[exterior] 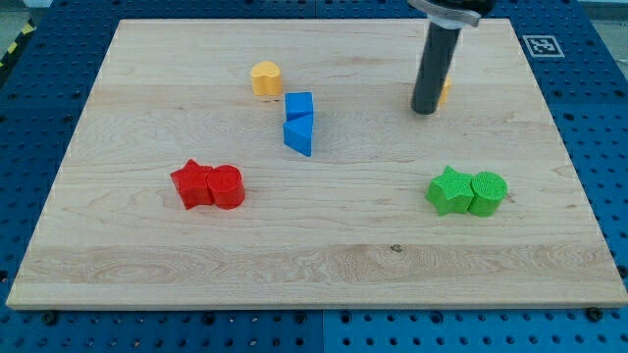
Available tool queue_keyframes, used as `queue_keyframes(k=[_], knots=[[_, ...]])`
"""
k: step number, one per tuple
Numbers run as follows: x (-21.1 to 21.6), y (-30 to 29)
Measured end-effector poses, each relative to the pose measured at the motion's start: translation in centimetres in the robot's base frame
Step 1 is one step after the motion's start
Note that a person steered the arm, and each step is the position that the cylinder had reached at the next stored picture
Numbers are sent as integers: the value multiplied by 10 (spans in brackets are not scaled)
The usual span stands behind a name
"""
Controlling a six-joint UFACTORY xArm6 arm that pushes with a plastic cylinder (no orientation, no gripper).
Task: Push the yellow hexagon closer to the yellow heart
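The yellow heart (265, 77) sits on the wooden board (314, 265) at the upper left of centre. The yellow hexagon (444, 92) is at the upper right, almost wholly hidden behind the dark rod; only a thin yellow sliver shows on the rod's right side. My tip (424, 110) rests on the board just left of and in front of the hexagon, touching or nearly touching it. The heart lies far to the left of the tip.
A blue cube (299, 105) and a blue triangle (300, 133) stand together between heart and tip. A red star (192, 183) and red cylinder (227, 186) sit lower left. A green star (449, 190) and green cylinder (488, 192) sit lower right.
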State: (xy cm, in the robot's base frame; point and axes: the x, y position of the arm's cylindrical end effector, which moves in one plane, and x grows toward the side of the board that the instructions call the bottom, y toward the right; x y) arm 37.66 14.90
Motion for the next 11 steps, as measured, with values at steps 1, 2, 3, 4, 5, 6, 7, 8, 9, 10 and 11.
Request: queue_keyframes(k=[1, 2, 3, 4, 5, 6, 7, 8, 9, 10, 11], knots=[[1, 49], [-22, 68], [-24, 67], [-26, 50], [-38, 22], [-47, 7], [-55, 3], [-55, 0], [-54, -22], [-54, -50], [-54, -64]])
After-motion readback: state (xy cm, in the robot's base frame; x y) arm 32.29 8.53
